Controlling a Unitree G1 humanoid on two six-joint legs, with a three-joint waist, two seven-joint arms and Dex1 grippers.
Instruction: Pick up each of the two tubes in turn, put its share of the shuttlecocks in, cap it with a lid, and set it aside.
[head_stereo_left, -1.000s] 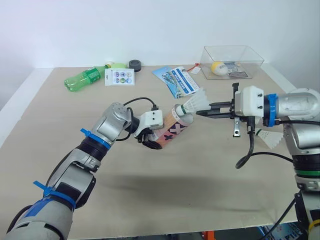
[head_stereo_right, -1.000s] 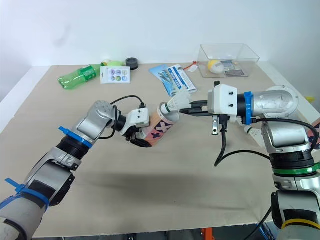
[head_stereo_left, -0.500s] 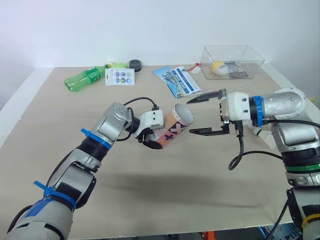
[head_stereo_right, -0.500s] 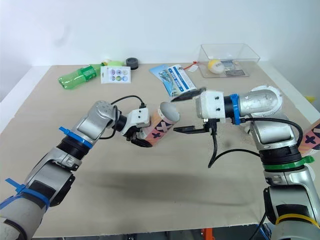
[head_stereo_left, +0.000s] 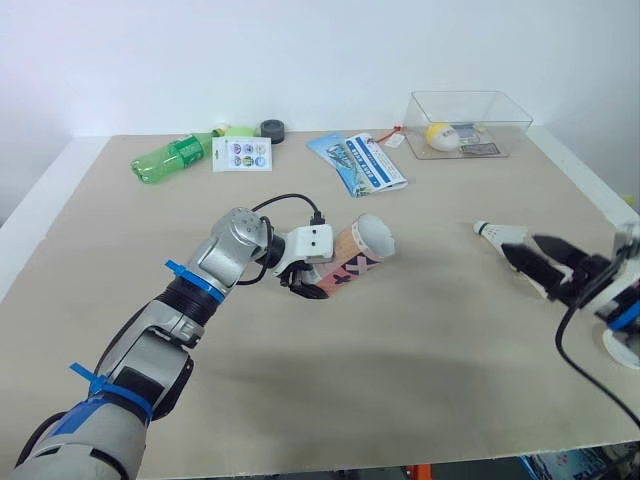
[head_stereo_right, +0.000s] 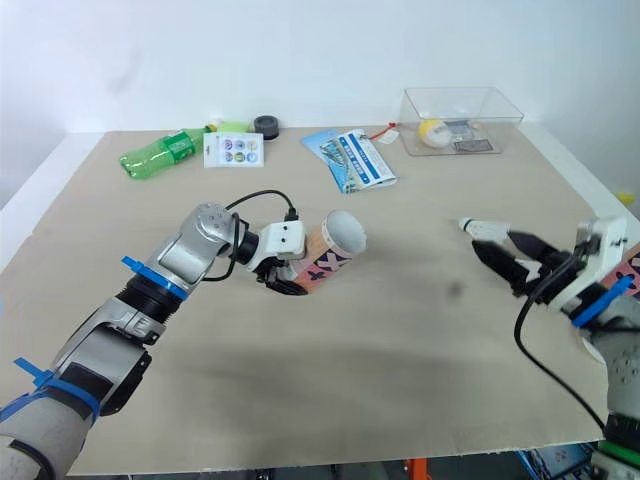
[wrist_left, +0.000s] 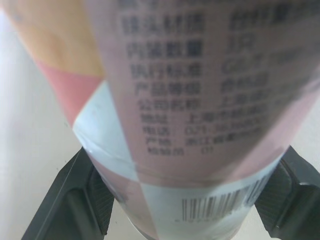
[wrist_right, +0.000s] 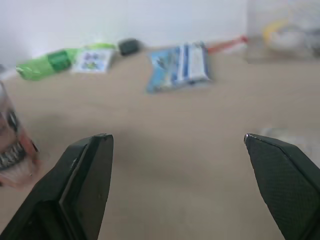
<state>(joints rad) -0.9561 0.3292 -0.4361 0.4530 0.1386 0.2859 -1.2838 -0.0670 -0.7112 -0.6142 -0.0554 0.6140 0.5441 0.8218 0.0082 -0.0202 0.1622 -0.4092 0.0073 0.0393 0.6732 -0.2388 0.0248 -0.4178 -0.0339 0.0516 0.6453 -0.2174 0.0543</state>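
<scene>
Now | left gripper (head_stereo_left: 303, 283) pinching patterned shuttlecock tube (head_stereo_left: 352, 258) near its base, open mouth tilted up | right gripper (head_stereo_left: 520, 245) spread wide | white shuttlecock (head_stereo_left: 492, 231) just beside its fingertips

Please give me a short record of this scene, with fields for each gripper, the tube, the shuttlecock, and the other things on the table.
left gripper: shut on the tube
tube: tilted, open mouth towards the robot's right, no lid on it
right gripper: open, empty, near the table's right edge
shuttlecock: lying on the table just ahead of the right gripper; contact cannot be told
far side of table: green bottle, card, blue packet, clear box with a yellow ball in it
</scene>
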